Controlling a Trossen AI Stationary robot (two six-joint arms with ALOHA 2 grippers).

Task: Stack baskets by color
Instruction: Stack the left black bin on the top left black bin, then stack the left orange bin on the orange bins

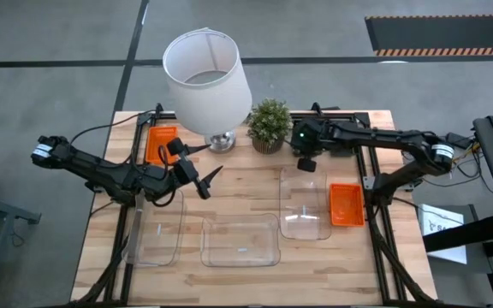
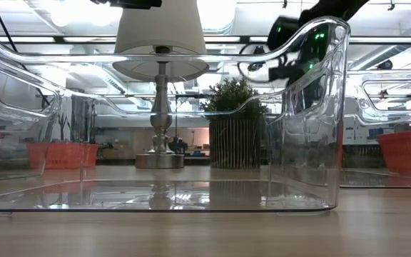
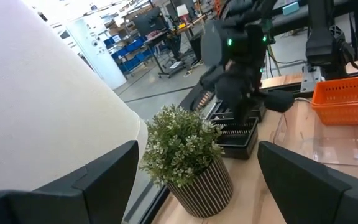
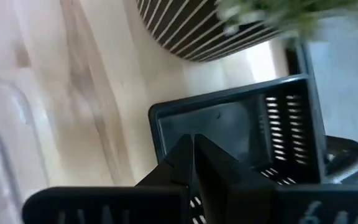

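Right gripper (image 4: 194, 155) is pinched shut above the black basket (image 4: 241, 134) at the back of the counter (image 1: 238, 184), just beside the potted plant (image 1: 270, 125) — nothing in hand, I judge. Next comes moving that gripper away. Left gripper (image 1: 197, 175) hovers wide open by the lamp (image 1: 207, 73). Clear baskets (image 1: 240, 240) and red-orange ones (image 1: 346, 204) lie spread about — an open workshop beyond.

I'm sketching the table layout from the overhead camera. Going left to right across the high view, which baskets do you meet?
Red-orange basket behind the left gripper → left clear basket → middle clear basket → right clear basket → red-orange basket at the right.
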